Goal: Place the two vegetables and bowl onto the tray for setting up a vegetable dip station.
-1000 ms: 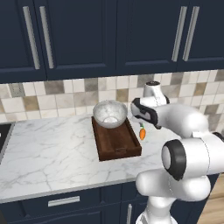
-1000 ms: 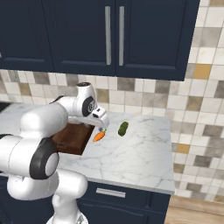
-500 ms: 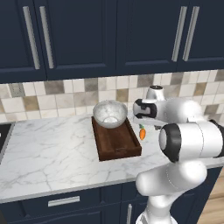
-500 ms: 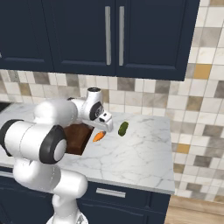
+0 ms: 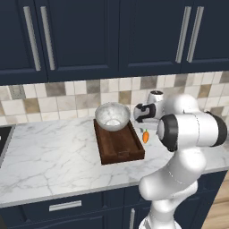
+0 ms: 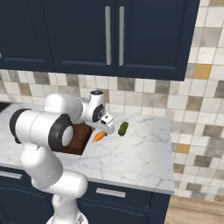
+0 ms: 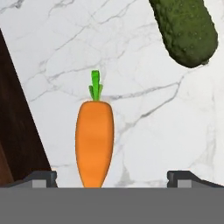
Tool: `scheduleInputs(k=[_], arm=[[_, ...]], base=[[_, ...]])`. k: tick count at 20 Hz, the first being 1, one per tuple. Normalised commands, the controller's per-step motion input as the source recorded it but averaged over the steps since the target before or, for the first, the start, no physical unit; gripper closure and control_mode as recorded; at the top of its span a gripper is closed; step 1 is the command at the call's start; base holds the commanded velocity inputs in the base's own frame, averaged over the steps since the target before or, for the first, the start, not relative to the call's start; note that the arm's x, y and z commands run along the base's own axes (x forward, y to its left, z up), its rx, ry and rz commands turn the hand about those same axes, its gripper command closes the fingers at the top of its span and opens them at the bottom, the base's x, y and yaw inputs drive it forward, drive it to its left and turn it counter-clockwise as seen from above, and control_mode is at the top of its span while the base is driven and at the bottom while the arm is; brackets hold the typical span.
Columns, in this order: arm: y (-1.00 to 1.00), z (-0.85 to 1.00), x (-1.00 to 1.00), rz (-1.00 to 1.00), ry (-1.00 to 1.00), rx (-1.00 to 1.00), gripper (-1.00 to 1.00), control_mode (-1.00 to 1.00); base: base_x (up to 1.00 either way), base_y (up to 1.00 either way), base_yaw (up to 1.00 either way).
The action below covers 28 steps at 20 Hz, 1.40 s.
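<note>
The pale marbled bowl (image 5: 112, 117) sits on the far end of the dark wooden tray (image 5: 120, 150). Just right of the tray, the orange carrot (image 5: 145, 136) lies on the counter, and it shows up close in the hand view (image 7: 94, 140) with its green tip pointing away. The dark green cucumber (image 6: 123, 128) lies a little beyond it, at the hand view's upper right (image 7: 186, 28). My gripper (image 6: 107, 127) hangs just above the carrot, open, with a finger tip (image 7: 41, 177) on either side and nothing held.
The tray's dark side wall (image 7: 13, 131) runs along the left of the hand view, close to the carrot. A tiled backsplash (image 5: 67, 96) stands behind the marble counter (image 5: 49, 152), with dark cabinets above. The counter's right edge (image 6: 168, 153) lies past the cucumber.
The hand has come down and in toward the carrot, and the arm's elbow has swung forward. The carrot, cucumber, bowl and tray have not moved.
</note>
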Motion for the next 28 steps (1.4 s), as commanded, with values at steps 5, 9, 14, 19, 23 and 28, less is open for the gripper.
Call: scheduleInputs(k=[5,9,14,19,23,28], arm=[[-0.01,-0.24,0.25,-0.02,0.00,0.00,-1.00,-1.00],[0.00,-0.25,0.20,-0.02,0.02,0.02,-1.00,-1.00],[0.00,-0.23,0.14,-0.02,0.03,0.04,-1.00,-1.00],[0.00,-0.27,0.08,-0.03,0.04,0.03,-1.00,-1.00],[-0.04,-0.10,0.00,-0.04,0.03,0.03,1.00,-1.00],[-0.05,0.00,-0.02,-0.10,0.09,0.01,1.00,-1.00]], base=[[0.00,0.00,0.00],[0.00,0.00,0.00],[0.00,0.00,0.00],[0.00,0.00,0.00],[0.00,0.00,0.00],[0.00,0.00,0.00]])
